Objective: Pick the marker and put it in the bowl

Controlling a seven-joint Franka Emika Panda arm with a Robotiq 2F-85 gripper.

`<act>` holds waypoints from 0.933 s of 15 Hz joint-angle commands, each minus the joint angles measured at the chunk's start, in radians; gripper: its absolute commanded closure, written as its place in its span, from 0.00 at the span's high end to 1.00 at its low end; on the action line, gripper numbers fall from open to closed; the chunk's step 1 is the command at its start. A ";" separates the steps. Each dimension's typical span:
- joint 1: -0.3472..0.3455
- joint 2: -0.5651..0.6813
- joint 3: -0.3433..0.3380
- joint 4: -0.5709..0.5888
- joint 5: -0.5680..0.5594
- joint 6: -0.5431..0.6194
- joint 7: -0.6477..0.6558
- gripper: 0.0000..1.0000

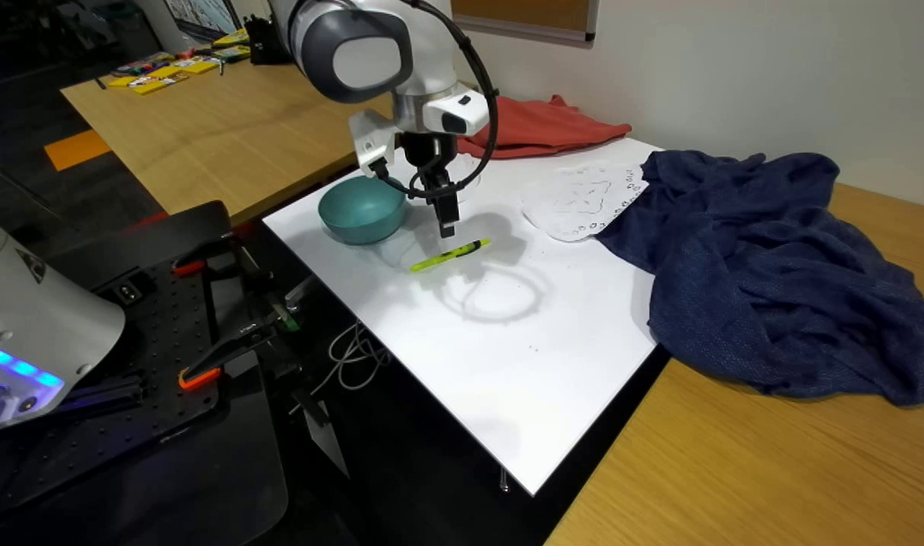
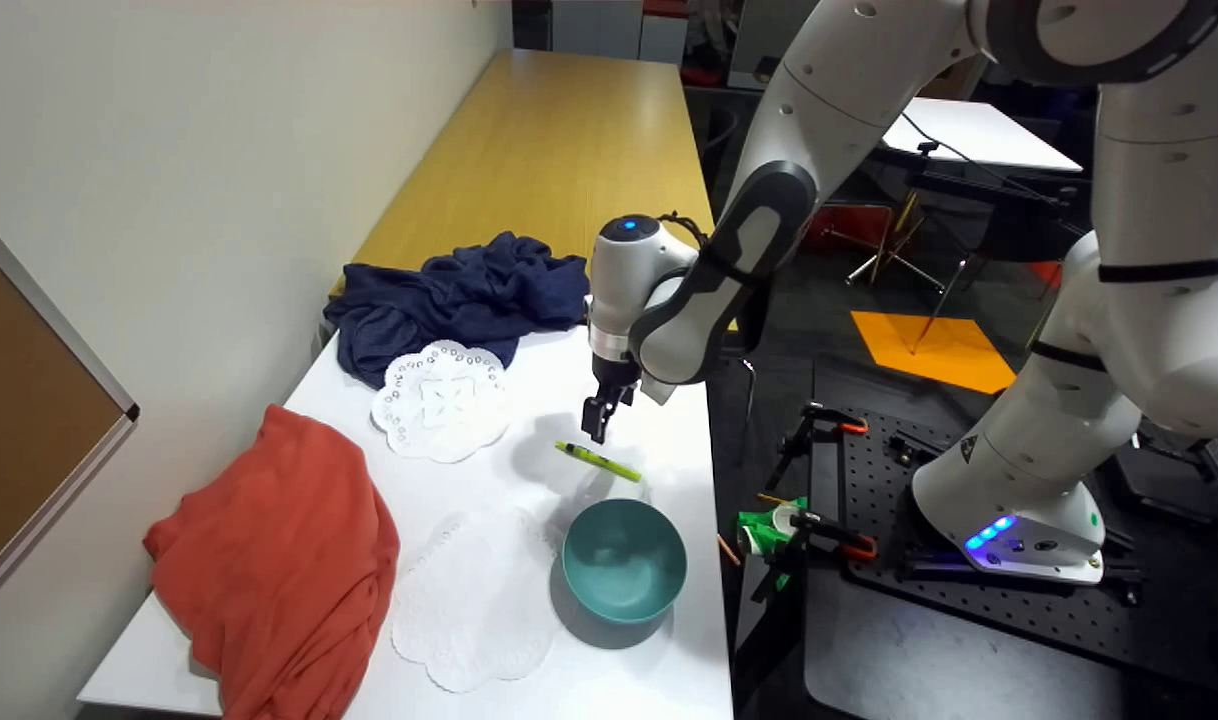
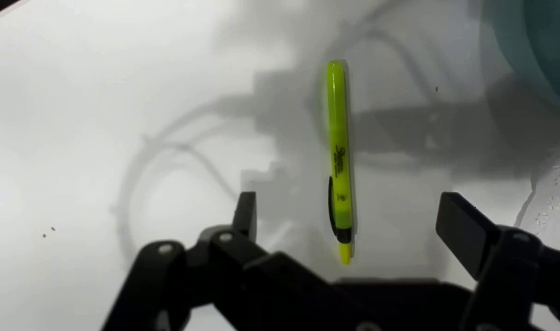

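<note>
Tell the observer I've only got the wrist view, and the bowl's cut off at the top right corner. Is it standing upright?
Observer: Yes. In both exterior views the bowl stands upright on the white table, open side up.
Operator: What about my height? Am I touching down?
Observer: No. From both exterior views together, the gripper hangs above the marker, with a gap between them.
Operator: Anything lying around that I don't see at all?
Observer: Yes, in an exterior view a red cloth lies on the white table, toward the wall.
</note>
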 commanded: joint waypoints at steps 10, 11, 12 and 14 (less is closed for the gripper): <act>0.083 0.219 -0.057 0.188 -0.007 0.008 0.013 1.00; 0.087 0.229 -0.058 0.196 -0.007 0.011 0.012 1.00; 0.091 0.240 -0.061 0.205 -0.007 0.013 0.013 1.00; 0.093 0.256 -0.062 0.219 -0.006 0.016 0.012 1.00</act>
